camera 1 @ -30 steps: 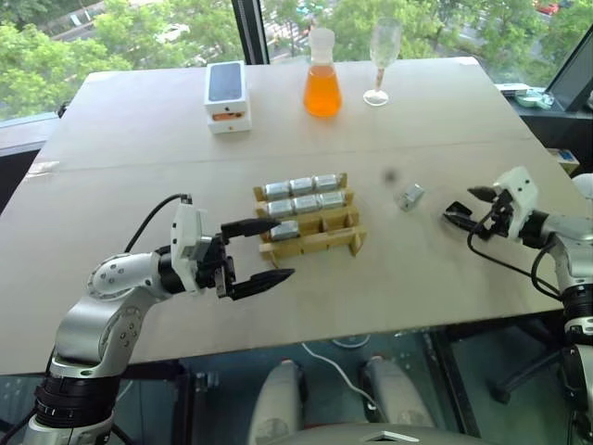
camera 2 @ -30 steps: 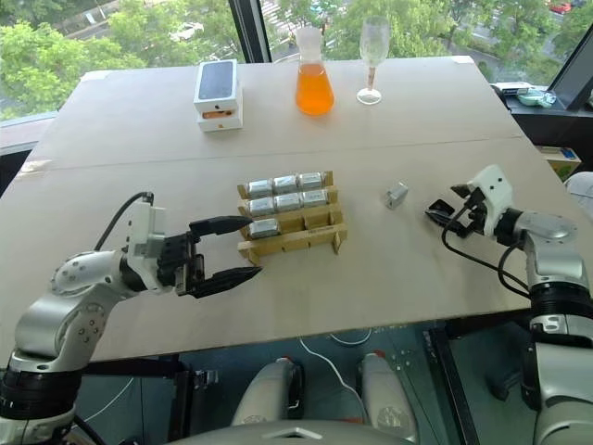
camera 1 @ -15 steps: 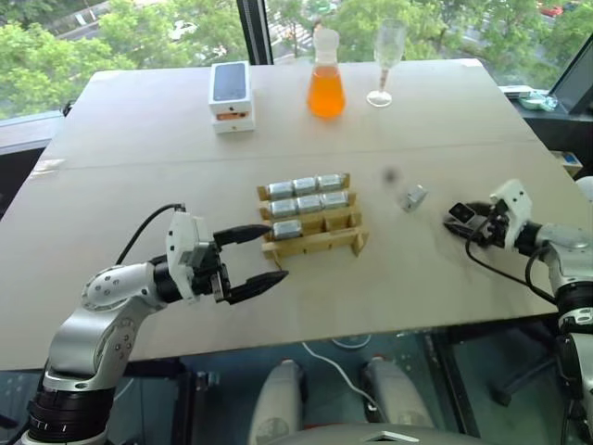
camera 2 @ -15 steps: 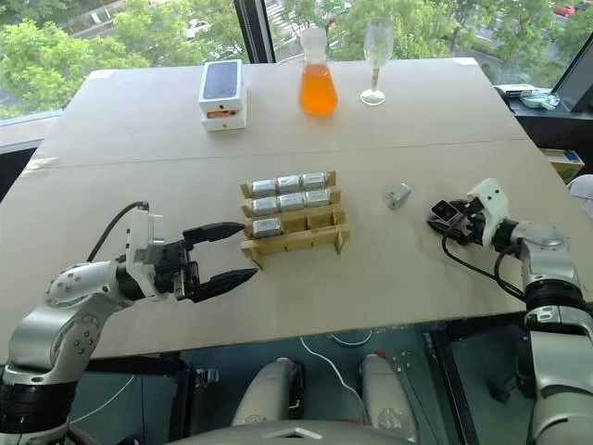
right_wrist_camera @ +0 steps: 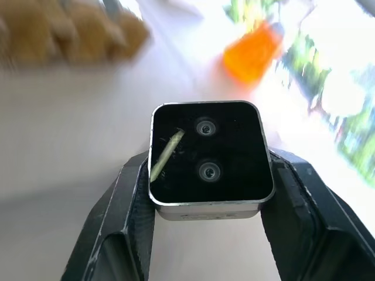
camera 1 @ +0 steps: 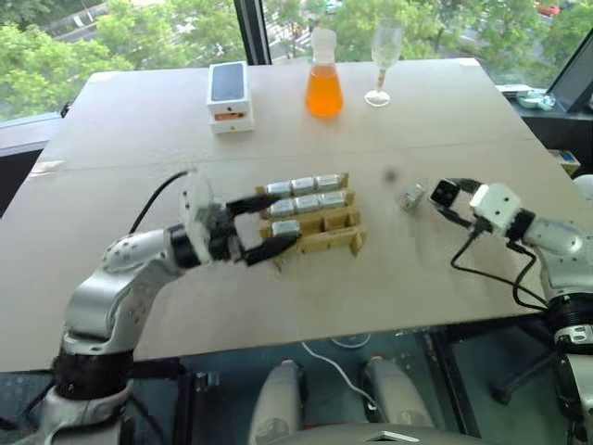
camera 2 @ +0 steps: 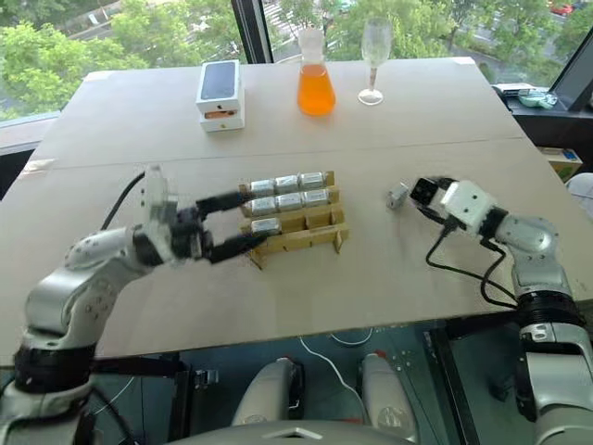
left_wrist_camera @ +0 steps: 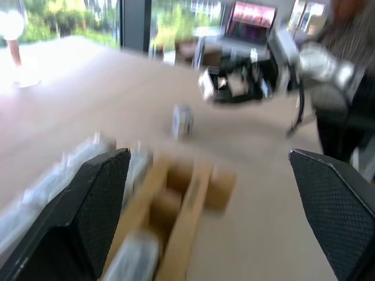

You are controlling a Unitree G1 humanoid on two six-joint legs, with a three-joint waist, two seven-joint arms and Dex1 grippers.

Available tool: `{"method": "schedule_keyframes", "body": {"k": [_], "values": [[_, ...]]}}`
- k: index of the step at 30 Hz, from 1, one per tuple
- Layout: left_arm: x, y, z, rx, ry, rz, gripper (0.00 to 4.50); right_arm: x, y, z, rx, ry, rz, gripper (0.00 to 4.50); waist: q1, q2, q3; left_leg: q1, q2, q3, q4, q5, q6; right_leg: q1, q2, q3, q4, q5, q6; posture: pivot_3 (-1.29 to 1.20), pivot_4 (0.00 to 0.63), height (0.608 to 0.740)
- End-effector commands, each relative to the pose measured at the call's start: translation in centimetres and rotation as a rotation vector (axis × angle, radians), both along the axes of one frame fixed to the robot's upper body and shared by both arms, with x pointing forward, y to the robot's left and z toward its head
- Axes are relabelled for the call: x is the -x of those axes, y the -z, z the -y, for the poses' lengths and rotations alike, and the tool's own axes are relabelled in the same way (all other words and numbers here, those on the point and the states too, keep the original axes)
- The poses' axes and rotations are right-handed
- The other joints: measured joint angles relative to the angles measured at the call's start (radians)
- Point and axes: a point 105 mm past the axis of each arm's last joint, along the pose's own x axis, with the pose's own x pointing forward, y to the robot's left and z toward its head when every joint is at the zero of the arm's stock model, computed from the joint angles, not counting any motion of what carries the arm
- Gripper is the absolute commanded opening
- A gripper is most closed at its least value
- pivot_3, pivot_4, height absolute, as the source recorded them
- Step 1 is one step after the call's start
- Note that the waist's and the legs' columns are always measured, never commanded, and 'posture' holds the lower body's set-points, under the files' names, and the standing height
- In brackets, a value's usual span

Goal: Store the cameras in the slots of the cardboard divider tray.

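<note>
The tan cardboard divider tray (camera 1: 320,244) sits mid-table with several silver cameras (camera 1: 302,185) in its slots. My left gripper (camera 1: 283,220) is open, level, with its fingers on either side of the tray's near left corner; in the left wrist view the left gripper (left_wrist_camera: 208,158) frames the tray (left_wrist_camera: 190,190). A loose silver camera (camera 1: 412,196) lies on the table to the right of the tray. Just right of that one, my right gripper (camera 1: 447,197) is raised off the table and shut on a whitish camera with a black face (right_wrist_camera: 208,155).
At the far side of the table stand a white phone box (camera 1: 229,95), a flask of orange liquid (camera 1: 323,83) and a wine glass (camera 1: 382,57). The table's right edge (camera 1: 547,176) is close behind my right arm.
My right gripper shut on the black-faced camera, lifted it off the table, rolled and moved left toward the loose camera. My left gripper moved forward to the tray.
</note>
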Motion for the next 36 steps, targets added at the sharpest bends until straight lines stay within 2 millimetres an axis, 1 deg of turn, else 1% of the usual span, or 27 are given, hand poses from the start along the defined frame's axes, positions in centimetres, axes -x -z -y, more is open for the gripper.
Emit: {"method": "schedule_keyframes", "body": {"k": [1,4,7,9,11,12,15,20,22,24,26,27,28,29,32,33,34,36], "values": [[-1.0,-0.4,0.9,-0.019,-0.003,-0.023,4.50,1.7,-2.9,-4.5,0.102,-0.178,0.204,1.95,0.001,0.000,0.000,0.000,0.000,0.000,0.000,0.000,0.000,0.000,0.000,0.000,0.000,0.000,0.000,0.00,0.150,0.740],[-3.0,-0.6,1.7,-0.093,-0.036,-0.055,4.50,2.7,-3.3,-7.8,0.198,-0.308,0.273,1.95,0.006,0.000,0.000,0.000,0.000,-0.001,0.000,0.000,0.000,0.000,0.000,0.000,0.001,0.000,0.000,0.00,0.150,0.740],[-4.5,-0.7,2.9,-0.203,-0.008,-0.058,4.50,3.2,-3.0,-10.9,0.310,-0.400,0.366,1.95,0.008,-0.001,0.000,-0.001,-0.001,-0.002,0.002,0.000,0.000,0.000,0.000,-0.001,0.001,0.000,0.000,0.00,0.150,0.740],[-5.1,-0.4,3.4,-0.263,0.005,-0.055,4.50,3.2,-2.4,-12.4,0.359,-0.425,0.409,1.95,0.007,-0.001,0.000,-0.001,-0.002,-0.001,0.002,0.000,0.000,0.000,0.000,-0.001,0.001,0.000,0.000,0.00,0.150,0.740],[-4.9,-0.2,3.9,-0.297,0.053,-0.067,4.50,3.3,-1.3,-13.8,0.431,-0.445,0.460,1.95,0.006,0.000,0.000,-0.001,-0.002,-0.001,0.002,0.000,0.000,0.000,0.000,-0.001,0.001,0.000,0.000,0.00,0.150,0.740],[-4.9,0.1,4.0,-0.323,0.071,-0.075,4.50,3.2,-1.1,-14.2,0.445,-0.448,0.480,1.95,0.006,-0.001,0.000,-0.001,-0.002,-0.001,0.002,0.000,-0.001,0.000,0.000,-0.001,0.001,0.000,0.000,0.00,0.150,0.740],[-4.7,1.2,3.8,-0.418,0.110,-0.090,4.50,2.5,-1.5,-14.7,0.468,-0.407,0.533,1.95,0.006,0.000,0.001,-0.002,-0.002,-0.001,0.002,0.001,-0.002,-0.002,0.000,-0.001,0.002,0.000,-0.001,0.00,0.150,0.740],[-4.9,1.4,3.7,-0.448,0.132,-0.139,4.50,2.3,-1.8,-14.9,0.477,-0.402,0.578,1.95,0.007,-0.001,0.001,-0.003,-0.002,-0.001,0.002,0.000,-0.001,-0.003,0.000,-0.001,0.003,0.000,-0.001,0.00,0.150,0.740],[-5.0,1.5,3.7,-0.457,0.140,-0.138,4.50,2.4,-1.7,-14.8,0.492,-0.408,0.586,1.95,0.006,-0.001,0.001,-0.003,-0.002,-0.001,0.002,0.000,-0.001,-0.003,0.000,-0.001,0.003,0.000,-0.001,0.00,0.150,0.740],[-5.3,1.1,4.0,-0.428,0.142,-0.132,4.50,2.5,-1.4,-14.7,0.508,-0.419,0.580,1.95,0.006,-0.001,0.001,-0.003,-0.002,-0.001,0.002,0.000,-0.001,-0.003,0.000,-0.001,0.003,0.000,-0.001,0.00,0.150,0.740],[-5.6,0.9,4.2,-0.417,0.138,-0.129,3.93,2.7,-1.1,-14.7,0.510,-0.435,0.572,1.95,0.006,-0.001,0.001,-0.003,-0.002,-0.001,0.002,0.000,0.000,-0.003,0.000,-0.001,0.004,0.000,-0.001,0.00,0.150,0.740],[-5.6,0.9,4.2,-0.423,0.145,-0.128,3.78,2.8,-1.0,-14.7,0.512,-0.439,0.570,1.95,0.005,-0.001,0.001,-0.003,-0.002,-0.001,0.002,0.000,0.000,-0.003,0.000,-0.001,0.004,0.000,-0.001,0.00,0.150,0.740],[-5.6,1.0,4.2,-0.430,0.155,-0.128,3.29,2.9,-0.9,-14.7,0.514,-0.444,0.569,1.95,0.005,-0.001,0.001,-0.003,-0.002,-0.001,0.002,0.000,0.000,-0.003,0.000,-0.001,0.004,0.000,-0.001,0.00,0.150,0.740],[-5.4,1.0,4.3,-0.428,0.168,-0.135,2.92,2.9,-0.7,-14.7,0.520,-0.449,0.564,1.95,0.004,-0.001,0.001,-0.003,-0.002,-0.001,0.002,0.000,0.000,-0.003,0.000,-0.001,0.004,0.000,-0.001,0.00,0.150,0.740],[-5.0,1.0,4.6,-0.432,0.210,-0.149,1.29,2.9,-0.5,-14.6,0.527,-0.454,0.560,1.95,0.003,-0.001,0.001,-0.003,-0.002,-0.001,0.002,0.000,0.000,-0.003,0.000,-0.001,0.005,0.000,-0.001,0.00,0.150,0.740],[-4.9,1.0,4.7,-0.430,0.215,-0.152,1.09,3.0,-0.5,-14.6,0.528,-0.457,0.565,1.95,0.003,-0.001,0.001,-0.003,-0.002,-0.001,0.002,0.000,0.000,-0.003,0.000,-0.001,0.005,0.000,-0.001,0.00,0.150,0.740],[-5.0,0.9,4.8,-0.429,0.215,-0.152,0.78,3.0,-0.5,-14.6,0.530,-0.460,0.566,1.95,0.003,-0.001,0.001,-0.002,-0.002,-0.001,0.002,0.000,0.000,-0.003,0.000,-0.001,0.005,0.000,-0.001,0.00,0.150,0.740],[-5.0,0.9,4.8,-0.432,0.217,-0.153,0.78,3.0,-0.3,-14.7,0.537,-0.468,0.559,1.95,0.003,-0.001,0.001,-0.002,-0.002,-0.001,0.003,0.000,0.000,-0.003,0.000,-0.001,0.006,0.000,-0.001,0.00,0.150,0.740]]}}
